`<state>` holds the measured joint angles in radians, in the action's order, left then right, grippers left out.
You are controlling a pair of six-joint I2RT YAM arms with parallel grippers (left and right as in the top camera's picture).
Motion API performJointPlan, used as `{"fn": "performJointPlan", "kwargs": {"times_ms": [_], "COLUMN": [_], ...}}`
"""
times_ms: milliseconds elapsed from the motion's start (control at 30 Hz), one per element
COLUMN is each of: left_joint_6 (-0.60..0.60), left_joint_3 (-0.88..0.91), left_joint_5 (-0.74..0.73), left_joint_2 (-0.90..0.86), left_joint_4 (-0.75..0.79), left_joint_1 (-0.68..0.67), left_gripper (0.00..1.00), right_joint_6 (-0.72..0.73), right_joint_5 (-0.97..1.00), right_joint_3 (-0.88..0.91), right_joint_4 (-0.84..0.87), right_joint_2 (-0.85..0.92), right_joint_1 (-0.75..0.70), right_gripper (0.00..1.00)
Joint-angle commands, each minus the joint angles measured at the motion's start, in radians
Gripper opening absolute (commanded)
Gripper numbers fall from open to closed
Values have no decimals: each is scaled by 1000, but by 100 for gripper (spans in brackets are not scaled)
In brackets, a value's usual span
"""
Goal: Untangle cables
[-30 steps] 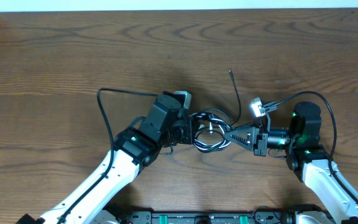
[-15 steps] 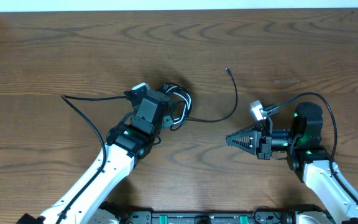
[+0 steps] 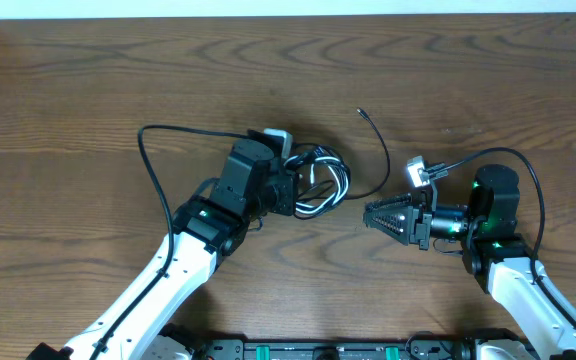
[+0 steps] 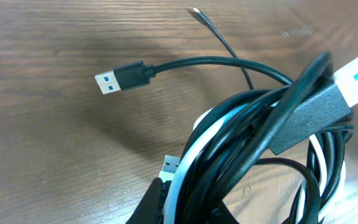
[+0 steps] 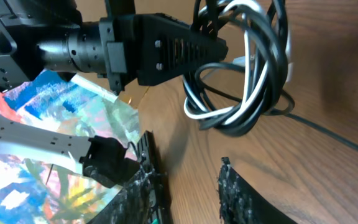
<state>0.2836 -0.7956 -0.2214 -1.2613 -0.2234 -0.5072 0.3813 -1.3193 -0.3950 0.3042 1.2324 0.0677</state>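
The cables [image 3: 320, 181] are a coiled bundle of black cords and one white cord, held well above the table at centre. My left gripper [image 3: 296, 190] is shut on the bundle's left side. In the left wrist view the cables [image 4: 260, 143] fill most of the frame's right half, with a black USB plug [image 4: 120, 78] sticking out left and one dark finger [image 4: 151, 202] against the white cord. One loose black strand [image 3: 383, 150] trails up to the right. My right gripper [image 3: 371, 214] stands open just right of the bundle, apart from it. Between its fingers [image 5: 241, 199] is only bare wood.
The left arm's thick black wire [image 3: 151, 170] loops out to the left of the arm. The right arm's wire [image 3: 513, 155] arcs over its wrist. The wooden table [image 3: 88, 80] shows bare wood at the back and on both sides.
The right gripper opened. The left gripper pulled the bundle left, then carried it back toward the centre.
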Motion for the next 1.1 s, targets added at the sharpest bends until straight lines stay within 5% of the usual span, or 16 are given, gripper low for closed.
{"fn": "performJointPlan", "kwargs": {"times_ms": [0,300,533,1067], "left_joint_6": [-119,-161,-242,-242], "left_joint_3": [-11,-11,-11,-11], "left_joint_5": [-51,-156,-295,-290], "left_joint_2": [-7,-9,-9,-9], "left_joint_4": [5,5,5,5], "left_joint_1": [0,0,0,0], "left_gripper": [8,8,8,8], "right_joint_6": [6,200,153,91], "right_joint_5": [-16,-9,11,152], "right_joint_3": [0,0,0,0], "right_joint_4": [34,364,364,142], "right_joint_2": [-9,-9,-9,-9], "right_joint_1": [-2,0,17,80], "right_gripper": [38,50,53,46]}}
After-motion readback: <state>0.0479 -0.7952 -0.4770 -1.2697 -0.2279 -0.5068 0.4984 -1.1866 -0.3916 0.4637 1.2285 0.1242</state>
